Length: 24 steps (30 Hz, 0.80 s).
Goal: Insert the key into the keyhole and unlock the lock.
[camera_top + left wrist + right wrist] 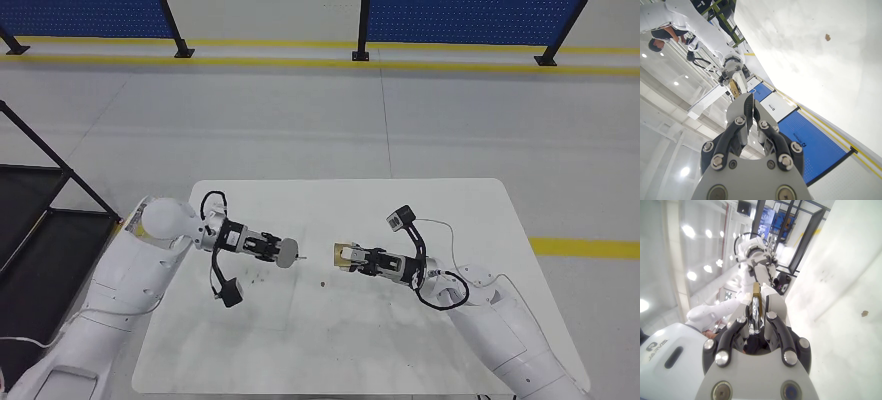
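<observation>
My right gripper is shut on a brass padlock held above the middle of the white table. In the right wrist view the padlock's brass body sits between the pads, with its chrome shackle pointing back toward the wrist. My left gripper faces it from a short gap away and is pinched on a small key. The key's thin metal edge shows between the left fingers. The padlock's keyhole end faces the left gripper.
A small brown crumb lies on the table under the gap between the grippers, and tiny specks lie below the left arm. A black rack stands off the table's left side.
</observation>
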Each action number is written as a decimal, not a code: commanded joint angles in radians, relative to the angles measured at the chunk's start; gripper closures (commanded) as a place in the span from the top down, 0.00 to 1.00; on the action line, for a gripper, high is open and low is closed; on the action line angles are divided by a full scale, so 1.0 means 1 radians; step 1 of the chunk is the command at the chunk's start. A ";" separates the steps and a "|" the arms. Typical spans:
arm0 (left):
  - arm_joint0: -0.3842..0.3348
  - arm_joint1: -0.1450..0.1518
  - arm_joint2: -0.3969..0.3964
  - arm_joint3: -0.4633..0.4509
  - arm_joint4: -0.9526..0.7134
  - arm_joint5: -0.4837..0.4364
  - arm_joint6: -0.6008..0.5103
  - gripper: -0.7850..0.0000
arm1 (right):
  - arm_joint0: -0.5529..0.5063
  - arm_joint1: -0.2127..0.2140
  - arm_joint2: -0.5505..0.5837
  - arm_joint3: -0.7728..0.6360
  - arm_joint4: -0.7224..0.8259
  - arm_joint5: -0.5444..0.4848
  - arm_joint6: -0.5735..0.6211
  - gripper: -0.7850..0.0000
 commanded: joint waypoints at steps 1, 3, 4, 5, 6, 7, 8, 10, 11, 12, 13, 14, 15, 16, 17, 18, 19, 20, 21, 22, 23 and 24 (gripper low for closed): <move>-0.027 0.001 0.018 0.026 -0.042 -0.012 0.010 0.00 | 0.000 0.000 0.000 0.000 0.000 0.000 0.000 0.00; -0.047 0.000 0.039 0.045 -0.101 -0.024 0.023 0.00 | 0.000 0.000 0.000 0.000 0.000 0.000 0.000 0.00; -0.057 0.000 0.052 0.054 -0.123 -0.027 0.025 0.00 | 0.000 0.000 0.000 0.000 0.000 0.000 0.000 0.00; -0.057 0.000 0.052 0.054 -0.123 -0.027 0.025 0.00 | 0.000 0.000 0.000 0.000 0.000 0.000 0.000 0.00; -0.057 0.000 0.052 0.054 -0.123 -0.027 0.025 0.00 | 0.000 0.000 0.000 0.000 0.000 0.000 0.000 0.00; -0.057 0.000 0.052 0.054 -0.123 -0.027 0.025 0.00 | 0.000 0.000 0.000 0.000 0.000 0.000 0.000 0.00; -0.057 0.000 0.052 0.054 -0.123 -0.027 0.025 0.00 | 0.000 0.000 0.000 0.000 0.000 0.000 0.000 0.00; -0.057 0.000 0.052 0.054 -0.123 -0.027 0.025 0.00 | 0.000 0.000 0.000 0.000 0.000 0.000 0.000 0.00; -0.057 0.000 0.052 0.054 -0.123 -0.027 0.025 0.00 | 0.000 0.000 0.000 0.000 0.000 0.000 0.000 0.00; -0.057 0.000 0.052 0.054 -0.123 -0.027 0.025 0.00 | 0.000 0.000 0.000 0.000 0.000 0.000 0.000 0.00; -0.057 0.000 0.052 0.054 -0.123 -0.027 0.025 0.00 | 0.000 0.000 0.000 0.000 0.000 0.000 0.000 0.00; -0.057 0.000 0.052 0.054 -0.123 -0.027 0.025 0.00 | 0.000 0.000 0.000 0.000 0.000 0.000 0.000 0.00; -0.057 0.000 0.052 0.054 -0.123 -0.027 0.025 0.00 | 0.000 0.000 0.000 0.000 0.000 0.000 0.000 0.00; -0.057 0.000 0.052 0.054 -0.123 -0.027 0.025 0.00 | 0.000 0.000 0.000 0.000 0.000 0.000 0.000 0.00; -0.057 0.000 0.052 0.054 -0.123 -0.027 0.025 0.00 | 0.000 0.000 0.000 0.000 0.000 0.000 0.000 0.00; -0.057 0.000 0.052 0.054 -0.123 -0.027 0.025 0.00 | 0.000 0.000 0.000 0.000 0.000 0.000 0.000 0.00; -0.057 0.000 0.052 0.054 -0.123 -0.027 0.025 0.00 | 0.000 0.000 0.000 0.000 0.000 0.000 0.000 0.00; -0.057 0.000 0.052 0.054 -0.123 -0.027 0.025 0.00 | 0.000 0.000 0.000 0.000 0.000 0.000 0.000 0.00; -0.057 0.000 0.052 0.054 -0.123 -0.027 0.025 0.00 | 0.000 0.000 0.000 0.000 0.000 0.000 0.000 0.00; -0.057 0.000 0.052 0.054 -0.123 -0.027 0.025 0.00 | 0.000 0.000 0.000 0.000 0.000 0.000 0.000 0.00; -0.057 0.000 0.052 0.054 -0.123 -0.027 0.025 0.00 | 0.000 0.000 0.000 0.000 0.000 0.000 0.000 0.00; -0.057 0.000 0.052 0.054 -0.123 -0.027 0.025 0.00 | 0.000 0.000 0.000 0.000 0.000 0.000 0.000 0.00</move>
